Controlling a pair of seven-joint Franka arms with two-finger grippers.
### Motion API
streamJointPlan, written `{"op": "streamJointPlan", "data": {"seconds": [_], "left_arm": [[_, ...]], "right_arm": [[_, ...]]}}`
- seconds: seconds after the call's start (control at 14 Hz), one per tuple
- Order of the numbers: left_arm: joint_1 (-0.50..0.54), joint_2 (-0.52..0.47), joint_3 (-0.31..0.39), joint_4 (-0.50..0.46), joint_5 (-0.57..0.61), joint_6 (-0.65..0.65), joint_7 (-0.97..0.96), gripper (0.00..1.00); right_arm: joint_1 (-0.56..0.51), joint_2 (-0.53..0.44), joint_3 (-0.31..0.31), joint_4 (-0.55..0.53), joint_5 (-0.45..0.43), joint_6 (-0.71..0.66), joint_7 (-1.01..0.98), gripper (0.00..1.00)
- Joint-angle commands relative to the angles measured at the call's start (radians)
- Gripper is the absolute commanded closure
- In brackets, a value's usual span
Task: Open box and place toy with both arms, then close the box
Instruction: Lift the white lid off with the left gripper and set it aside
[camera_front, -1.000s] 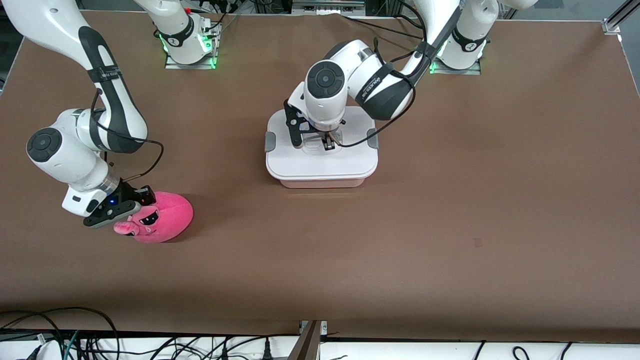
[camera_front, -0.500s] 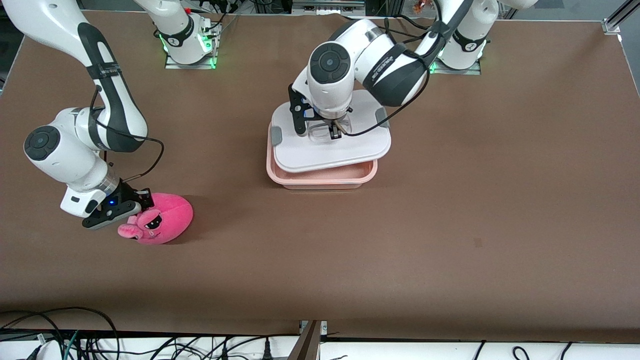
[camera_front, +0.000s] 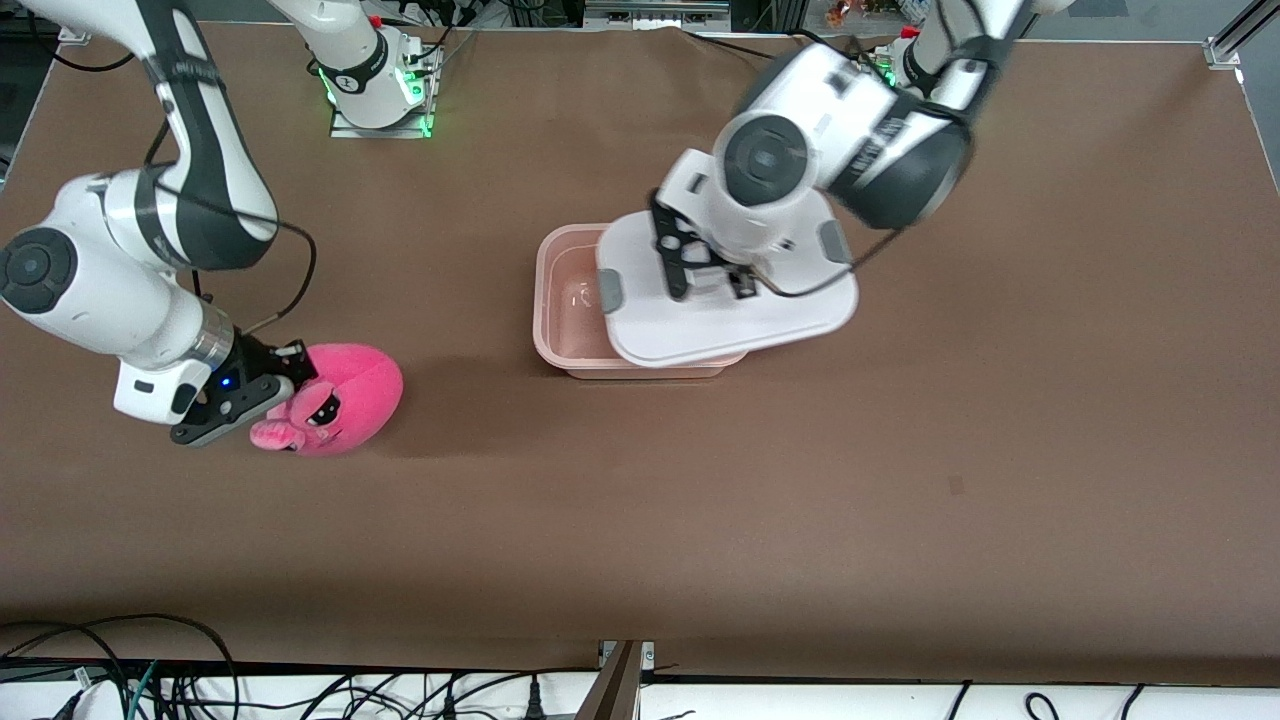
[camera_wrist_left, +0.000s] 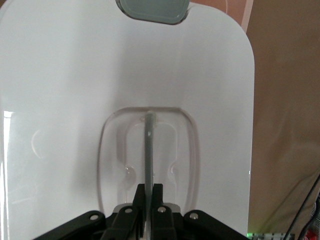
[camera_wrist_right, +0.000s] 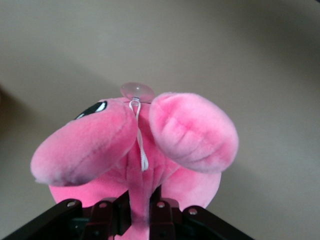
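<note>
The pale pink box stands open mid-table. My left gripper is shut on the clear centre handle of the white lid and holds the lid in the air, partly over the box on the side toward the left arm's end. The lid fills the left wrist view, with a grey clip at its edge. My right gripper is shut on the hot-pink plush toy and holds it over the table near the right arm's end. In the right wrist view the jaws pinch a fold of the toy.
The two arm bases stand along the table's edge farthest from the front camera. Cables hang below the table's near edge. A small dark mark lies on the brown table toward the left arm's end.
My left gripper has lifted the lid off the box and carried it toward the left arm's end, uncovering part of the box. My right gripper has raised the toy slightly.
</note>
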Motion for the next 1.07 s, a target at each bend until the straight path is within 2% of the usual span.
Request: {"op": "streamJointPlan", "data": {"seconds": [0.0, 0.21, 0.29, 0.43, 0.57, 0.64, 1.0], "left_arm": [[0.11, -0.02, -0.004, 0.001, 0.016, -0.094, 0.165, 1.0], [0.2, -0.02, -0.001, 0.042, 0.056, -0.208, 0.254, 1.0], [0.241, -0.02, -0.003, 0.045, 0.073, -0.226, 0.279, 1.0], [0.323, -0.018, -0.003, 0.05, 0.073, -0.226, 0.403, 1.0], [0.399, -0.02, -0.014, 0.051, 0.032, -0.229, 0.536, 1.0], [0.42, -0.032, -0.014, 0.059, 0.029, -0.229, 0.54, 1.0], [0.409, -0.043, -0.003, 0.125, 0.045, -0.229, 0.541, 1.0]], "right_arm": [[-0.006, -0.004, 0.083, 0.082, 0.008, -0.154, -0.024, 1.0], [0.005, -0.002, 0.189, 0.145, -0.041, -0.269, -0.021, 1.0], [0.02, -0.002, 0.201, 0.159, -0.06, -0.296, -0.022, 1.0], [0.074, -0.004, 0.204, 0.182, -0.076, -0.333, -0.021, 1.0], [0.161, -0.002, 0.204, 0.19, -0.145, -0.341, -0.018, 1.0], [0.207, -0.001, 0.204, 0.19, -0.167, -0.341, -0.012, 1.0], [0.394, 0.018, 0.201, 0.19, -0.283, -0.34, 0.037, 1.0]]}}
